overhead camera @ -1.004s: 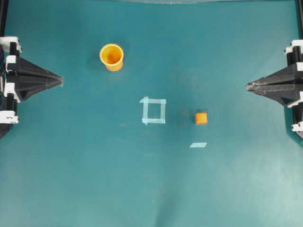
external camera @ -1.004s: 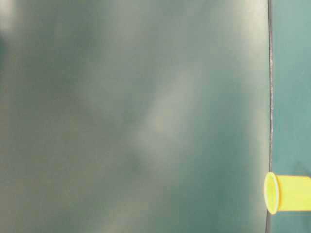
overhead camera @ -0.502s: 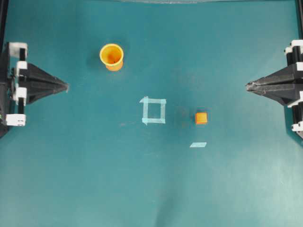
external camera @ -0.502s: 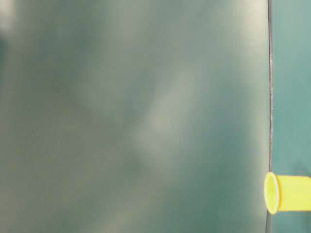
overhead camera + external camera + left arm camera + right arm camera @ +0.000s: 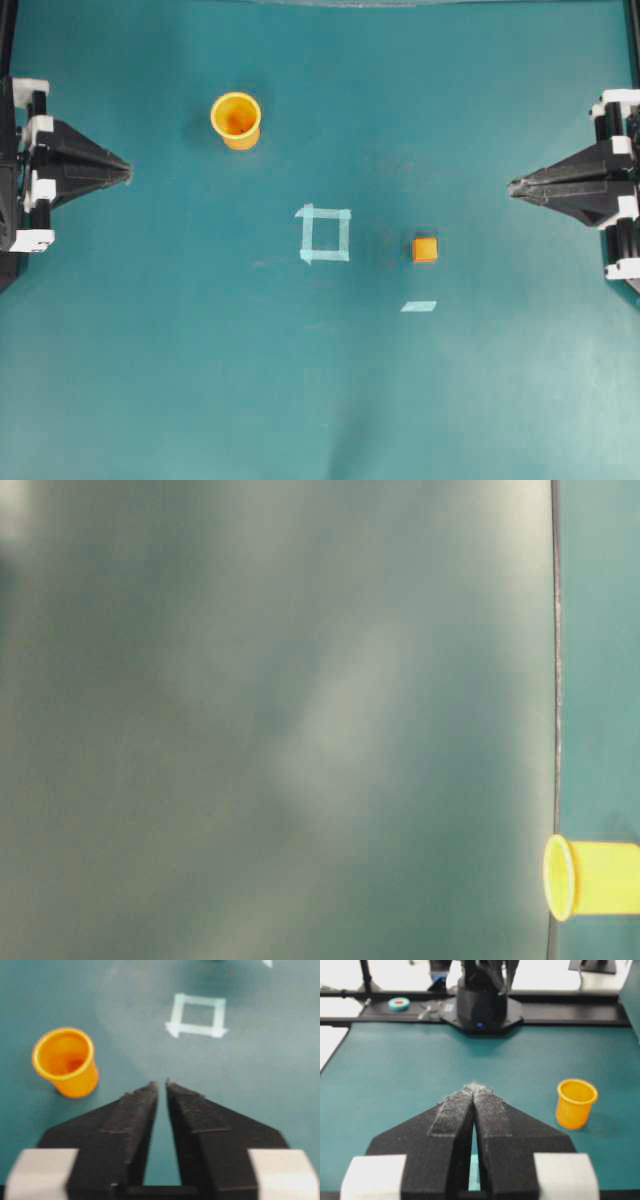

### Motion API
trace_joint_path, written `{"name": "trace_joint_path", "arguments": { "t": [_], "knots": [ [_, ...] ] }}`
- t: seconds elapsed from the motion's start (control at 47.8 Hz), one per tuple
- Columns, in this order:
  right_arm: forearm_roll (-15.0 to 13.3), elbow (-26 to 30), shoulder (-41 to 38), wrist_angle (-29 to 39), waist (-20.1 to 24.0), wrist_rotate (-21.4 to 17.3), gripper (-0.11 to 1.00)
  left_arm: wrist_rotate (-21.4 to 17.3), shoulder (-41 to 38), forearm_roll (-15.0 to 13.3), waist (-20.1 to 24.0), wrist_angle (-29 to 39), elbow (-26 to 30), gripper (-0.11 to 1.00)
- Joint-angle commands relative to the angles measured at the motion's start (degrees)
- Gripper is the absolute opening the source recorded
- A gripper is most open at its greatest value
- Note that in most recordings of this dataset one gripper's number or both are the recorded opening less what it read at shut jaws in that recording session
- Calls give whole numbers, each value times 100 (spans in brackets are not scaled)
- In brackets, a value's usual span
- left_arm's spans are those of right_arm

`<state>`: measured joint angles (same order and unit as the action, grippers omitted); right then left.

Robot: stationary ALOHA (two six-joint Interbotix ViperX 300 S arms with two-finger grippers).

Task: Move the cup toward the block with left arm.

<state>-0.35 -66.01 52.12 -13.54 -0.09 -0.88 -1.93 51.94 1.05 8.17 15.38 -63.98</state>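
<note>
- Teal table (image 5: 200, 380) seen from overhead, with two black arms at its left and right edges.
- Yellow-orange cup (image 5: 236, 119), upright, toward the far-left part of the table, nearer the far edge than the near one.
- Tiny orange block (image 5: 425, 249) right of the table's middle, well apart from the cup.
- Pale tape square (image 5: 324, 234) between them near the centre; short tape strip (image 5: 419, 306) just nearer than the block.
- Left gripper (image 5: 161, 1083) at the left edge, well short of the cup, holding nothing; fingers parted by a narrow slit at the tips.
- Right gripper (image 5: 472, 1089) at the right edge, fingertips pressed together, empty.
- Step in hand, as judged: the very start, approach to the cup not yet made.
- Next move likely calls for wider jaws, a reach forward and toward the far edge to the cup, then a grasp or push carrying it across toward the block.
- Table-level view blurred; only the cup (image 5: 590, 877) clear.
</note>
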Motion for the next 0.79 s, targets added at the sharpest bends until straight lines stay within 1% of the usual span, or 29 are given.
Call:
{"name": "trace_joint_path", "arguments": {
  "t": [0.0, 0.063, 0.188, 0.251, 0.272, 0.314, 0.565, 0.732, 0.774],
  "knots": [
    [-9, 123, -18, -44, 9, -9, 0, 0, -53, 9, 70, -123, 158, 20],
    [-9, 141, -18, -44, 18, -9, 0, 62, -88, 18, 105, -167, 158, 31],
    [-9, 123, -26, -26, 18, -9, 0, 88, -193, 0, 211, -281, 149, 65],
    [-9, 123, -35, -26, 18, -9, 0, 97, -272, -9, 255, -343, 149, 78],
    [-9, 123, -44, -26, 18, -9, 0, 97, -299, -18, 272, -378, 149, 80],
    [-9, 123, -53, -26, 18, -9, 0, 97, -378, -9, 308, -510, 149, 82],
    [-9, 123, -53, -62, 62, -9, 0, 97, -1011, -18, 624, -1266, 167, 86],
    [-9, 114, -62, -62, 70, -9, 0, 123, -1705, -97, 1037, -1591, 149, 88],
    [-9, 114, -62, -62, 70, -9, 0, 185, -1916, -114, 1143, -1644, 167, 88]
  ]
}}
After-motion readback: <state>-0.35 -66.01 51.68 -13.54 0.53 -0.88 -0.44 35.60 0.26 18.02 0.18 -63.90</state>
